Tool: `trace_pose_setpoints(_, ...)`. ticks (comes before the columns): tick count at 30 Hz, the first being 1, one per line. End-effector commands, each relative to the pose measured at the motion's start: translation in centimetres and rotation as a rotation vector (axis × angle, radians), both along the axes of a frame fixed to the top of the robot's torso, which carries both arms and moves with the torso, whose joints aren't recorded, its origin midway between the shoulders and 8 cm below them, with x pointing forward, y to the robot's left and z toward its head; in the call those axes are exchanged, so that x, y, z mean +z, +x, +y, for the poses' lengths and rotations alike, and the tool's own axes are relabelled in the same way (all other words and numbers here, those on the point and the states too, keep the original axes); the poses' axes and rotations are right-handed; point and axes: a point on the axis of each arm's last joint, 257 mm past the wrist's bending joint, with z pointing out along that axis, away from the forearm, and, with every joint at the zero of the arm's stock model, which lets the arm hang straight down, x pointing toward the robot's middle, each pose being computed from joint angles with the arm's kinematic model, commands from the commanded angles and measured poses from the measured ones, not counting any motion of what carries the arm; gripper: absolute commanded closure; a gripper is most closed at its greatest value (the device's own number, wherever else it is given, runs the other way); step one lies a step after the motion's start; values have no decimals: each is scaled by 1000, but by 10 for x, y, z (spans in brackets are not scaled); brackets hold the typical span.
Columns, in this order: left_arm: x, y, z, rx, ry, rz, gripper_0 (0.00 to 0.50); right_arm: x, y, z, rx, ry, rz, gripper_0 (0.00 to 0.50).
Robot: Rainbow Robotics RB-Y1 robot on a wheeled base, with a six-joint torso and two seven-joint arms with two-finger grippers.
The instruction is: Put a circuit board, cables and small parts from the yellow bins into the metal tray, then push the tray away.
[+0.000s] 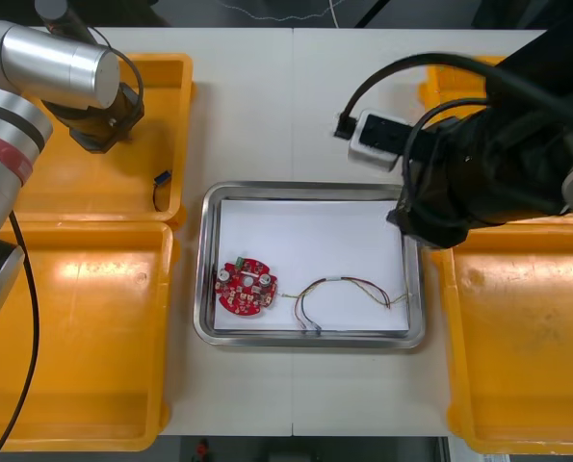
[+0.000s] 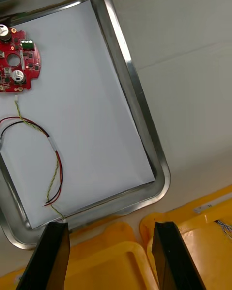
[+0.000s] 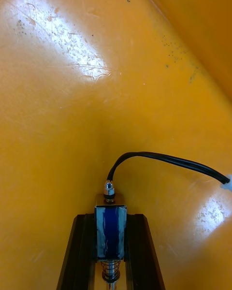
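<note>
Light table, metal tray, left fingers clamping small metal part in yellow bin, right fingers apart

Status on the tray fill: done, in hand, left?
Done: round red circuit board and red-and-yellow cable lie in the white-lined metal tray. In hand: left gripper, inside a yellow bin, shut on a small blue-wrapped metal part; right gripper open beside the tray. Left: tray that part, push the tray away.
</note>
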Motion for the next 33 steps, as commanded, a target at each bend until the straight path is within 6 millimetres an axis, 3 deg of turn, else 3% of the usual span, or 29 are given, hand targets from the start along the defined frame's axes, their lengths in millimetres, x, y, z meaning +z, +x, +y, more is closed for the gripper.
trace_pose_setpoints(1, 45, 4, -6, -4, -12, -25, 499, 24, 6, -39, -100, 50, -40, 0)
trace_pose_setpoints(8, 75, -23, 2, -34, -11, 53, 500, 36, 20, -91, -259, 111, -48, 0)
trace_pose_setpoints(16, 91, -48, -10, -78, 3, 111, 499, 53, 37, -139, -418, 216, -44, 0)
trace_pose_setpoints(25, 99, -92, -47, -202, 59, 156, 499, 61, 57, -194, -619, 291, -53, 0)
trace_pose_setpoints(30, 91, -120, -82, -318, 101, 190, 499, 52, 64, -220, -748, 318, -32, 0)
trace_pose_setpoints(33, 85, -133, -104, -389, 121, 189, 500, 43, 66, -226, -830, 378, 12, 0)
